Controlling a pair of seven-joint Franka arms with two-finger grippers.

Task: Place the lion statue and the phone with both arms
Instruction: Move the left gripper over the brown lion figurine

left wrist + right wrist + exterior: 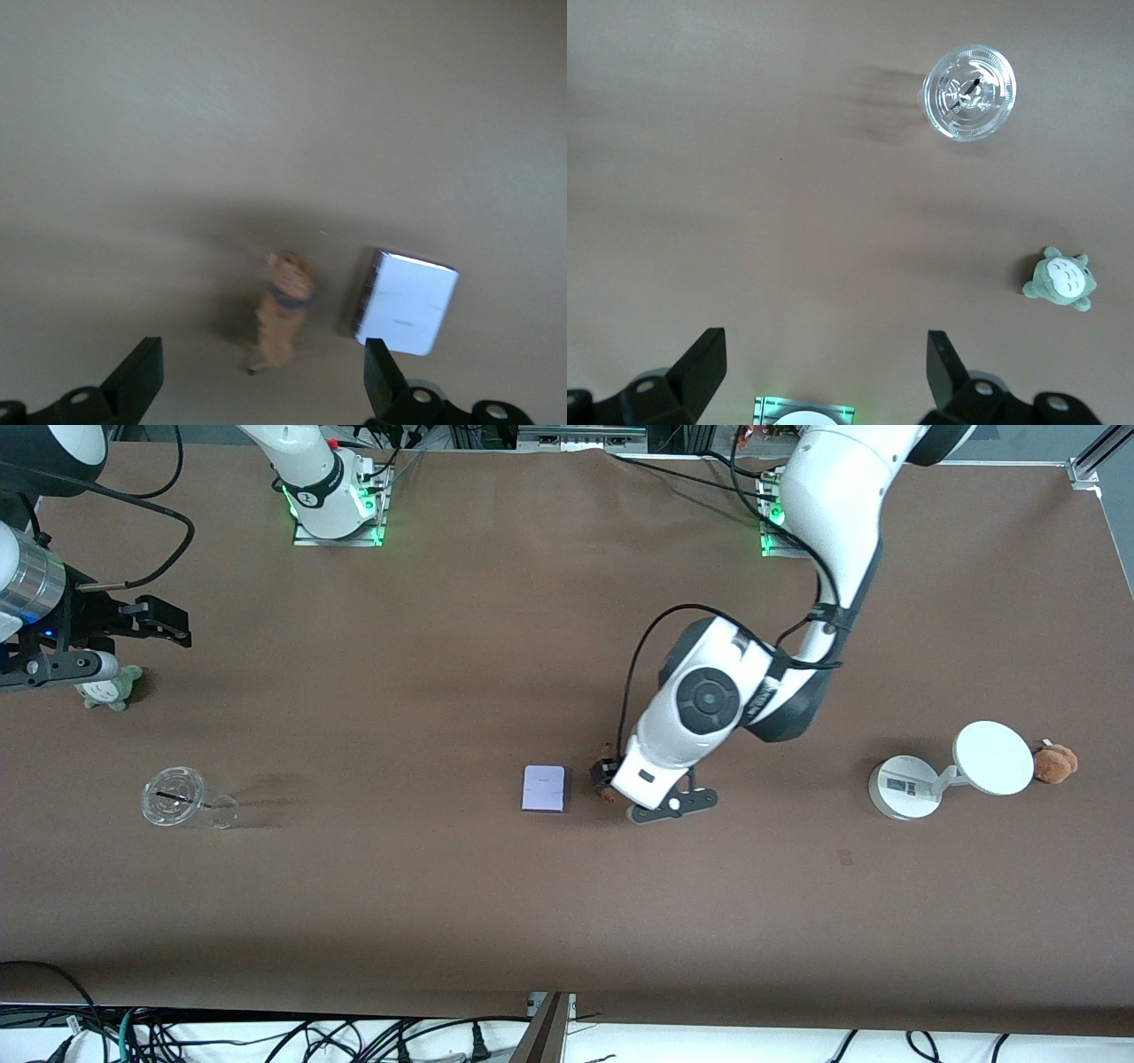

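Notice first, toward the right arm's end of the table, that your right gripper (106,646) hangs above the small green plush toy (110,688) with its fingers spread wide and nothing between them; this arm seems to be waiting, well apart from both task items. Nearer the front camera than that toy stands a clear plastic cup (174,797) with a dark straw, and neither lies on any path you need.

Moving to the middle of the table, you find the phone (544,788) lying flat, pale lavender with a darker edge. Just beside it, toward the left arm's end, stands the lion statue (604,778), small and brown; in the blurred left wrist view it looks upright, though you cannot be sure of its lean. Your left gripper (261,381) is directly over the lion, fingers wide and empty, with the figurine lined up between them, which suggests a pick being set up. The phone sits so close that one finger could nudge it on the way down.

Further toward the left arm's end stand a white round-based device (952,773) and a brown fluffy plush (1055,763), touching or nearly so, well clear of the work.
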